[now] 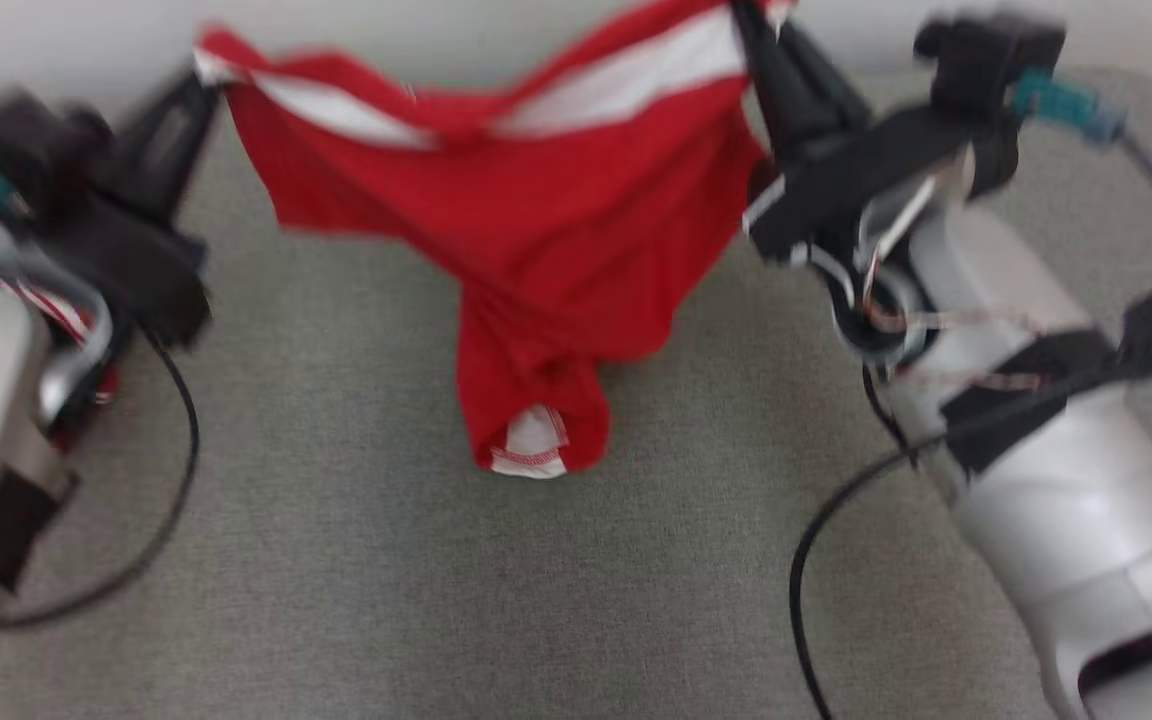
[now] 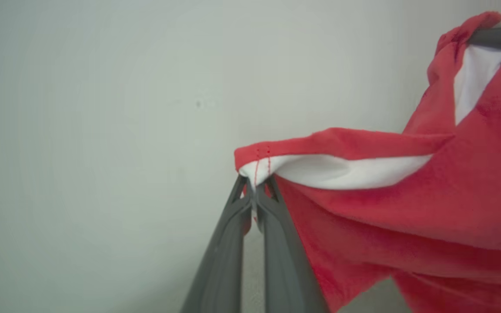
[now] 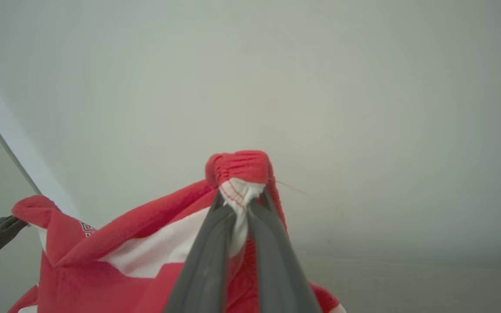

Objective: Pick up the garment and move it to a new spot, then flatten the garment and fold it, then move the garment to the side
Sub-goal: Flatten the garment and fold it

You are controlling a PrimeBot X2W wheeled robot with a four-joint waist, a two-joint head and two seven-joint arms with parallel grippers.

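Note:
A red garment with a white inner lining hangs stretched between my two grippers above the grey table top, and its lowest folded end dangles over the table top. My left gripper is shut on the garment's left corner; in the left wrist view my left gripper pinches the white-lined edge of the garment. My right gripper is shut on the right corner; in the right wrist view my right gripper clamps a bunched red and white hem of the garment.
A grey table top lies below, bounded by a pale wall at the far side. Black cables loop beside each arm. My white right forearm stands at the right.

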